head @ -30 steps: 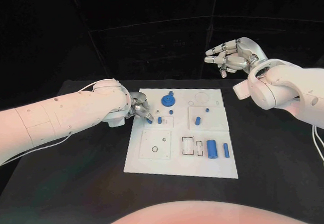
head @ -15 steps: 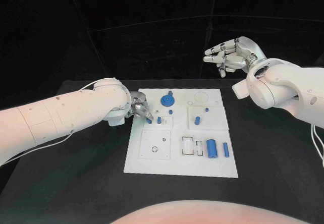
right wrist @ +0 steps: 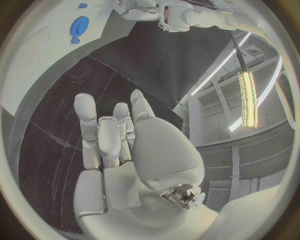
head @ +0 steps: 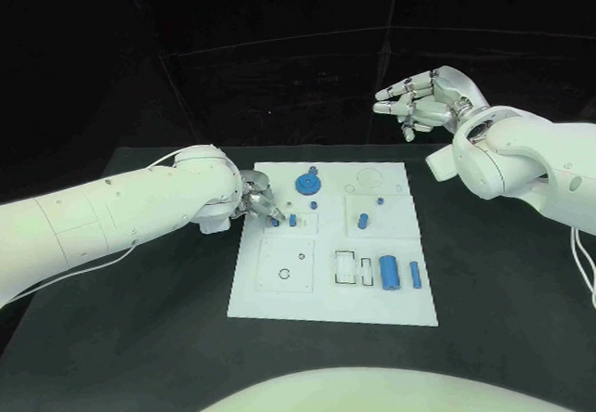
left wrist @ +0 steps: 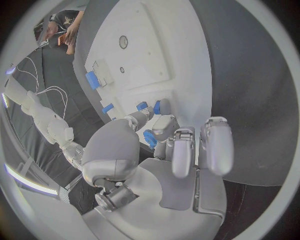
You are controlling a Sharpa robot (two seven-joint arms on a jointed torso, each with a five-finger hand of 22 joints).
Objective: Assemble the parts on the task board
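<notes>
The white task board point(head: 333, 297) lies in the middle of the black table. My left hand point(head: 258, 201) reaches over the board's left edge and pinches a small blue peg point(head: 274, 222) between thumb and fingers, low over the board; the peg point(left wrist: 150, 138) shows between the fingertips of that hand point(left wrist: 169, 150) in the left wrist view. A second small peg point(head: 293, 221) stands just beside it. My right hand point(head: 424, 101) hangs high beyond the board's far right corner, fingers loosely apart and holding nothing. It point(right wrist: 119, 135) is tilted, with the fingers pointing across to the left.
On the board sit a blue gear point(head: 308, 182), a tiny peg point(head: 315, 205), an oblong piece point(head: 363, 223), a thick cylinder point(head: 389, 272) and a thin one point(head: 414, 274). A square plate with a hole point(head: 288, 262) lies near the front left.
The right hand has not moved. The left hand stays in place with the peg at its fingertips.
</notes>
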